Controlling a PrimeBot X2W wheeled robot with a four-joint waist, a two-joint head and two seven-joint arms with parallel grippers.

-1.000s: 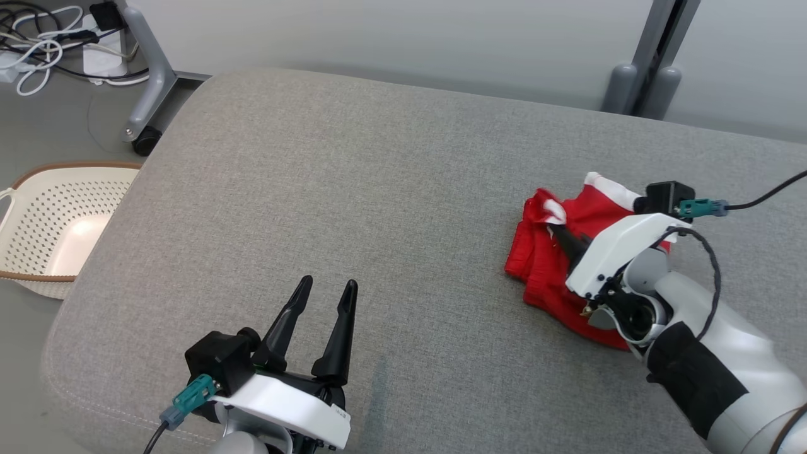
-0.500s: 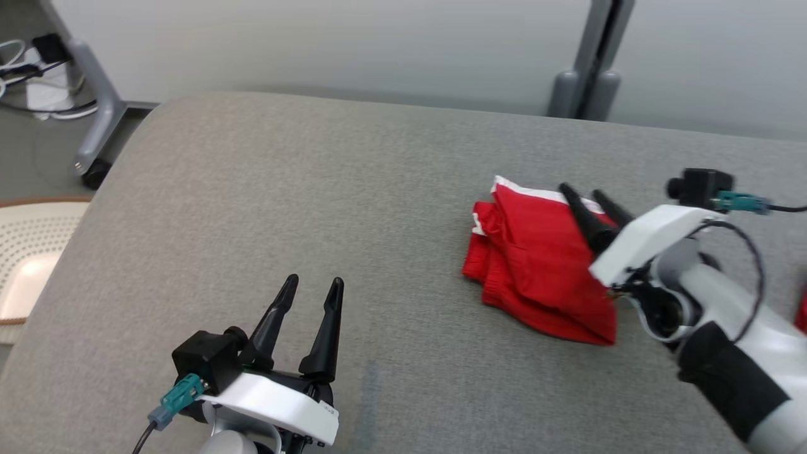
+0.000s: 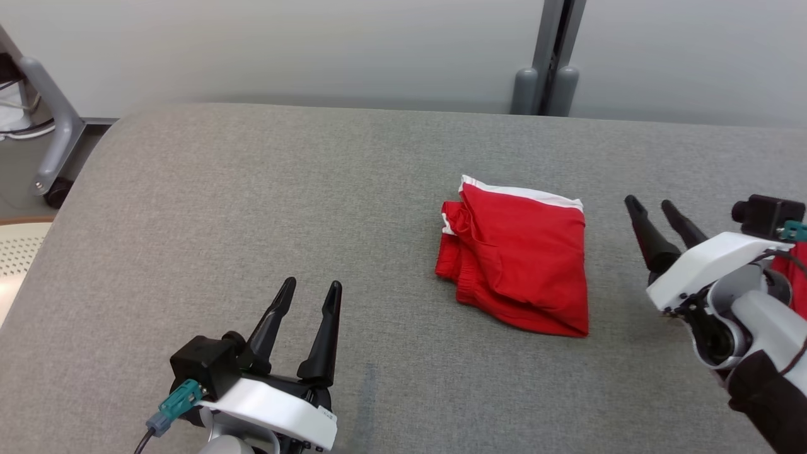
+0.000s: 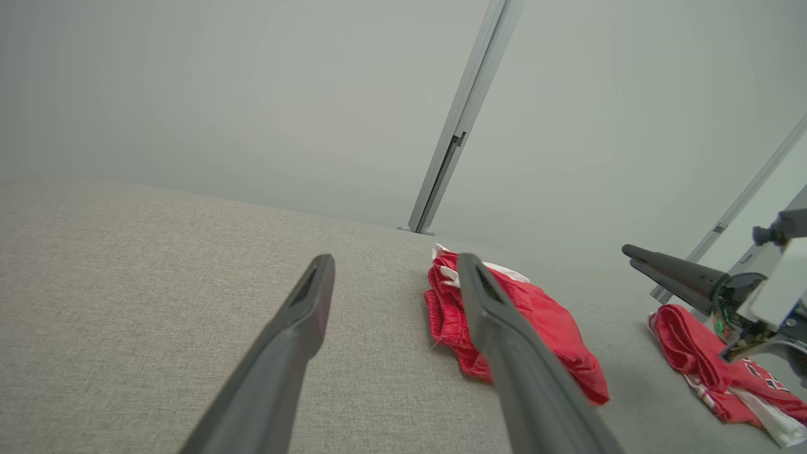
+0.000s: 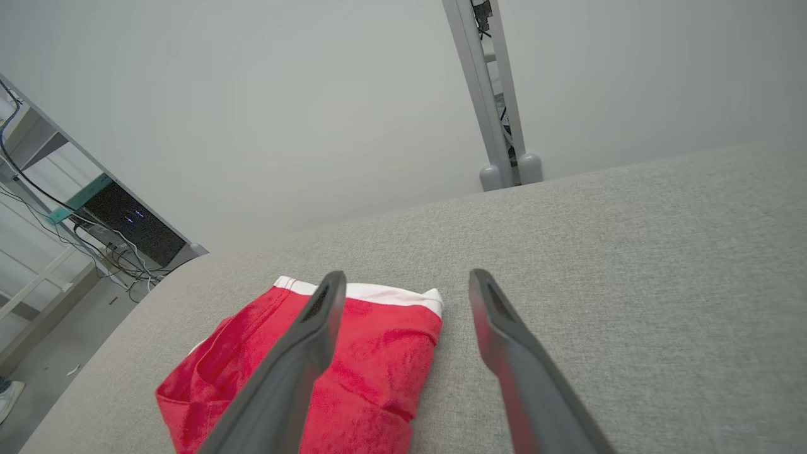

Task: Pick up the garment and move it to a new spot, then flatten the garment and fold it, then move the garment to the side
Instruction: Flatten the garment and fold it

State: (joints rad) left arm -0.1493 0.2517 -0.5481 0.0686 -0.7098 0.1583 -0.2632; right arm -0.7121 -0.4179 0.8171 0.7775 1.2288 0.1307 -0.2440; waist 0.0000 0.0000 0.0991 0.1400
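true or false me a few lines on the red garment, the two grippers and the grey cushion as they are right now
1. The red garment lies folded on the grey cushion. True.
2. The right gripper is shut on the garment. False: it is open and apart from the garment, off to the garment's right.
3. The left gripper is open and holds nothing. True.
4. The garment's white band lies along the edge nearest the robot. False: it runs along the far edge.
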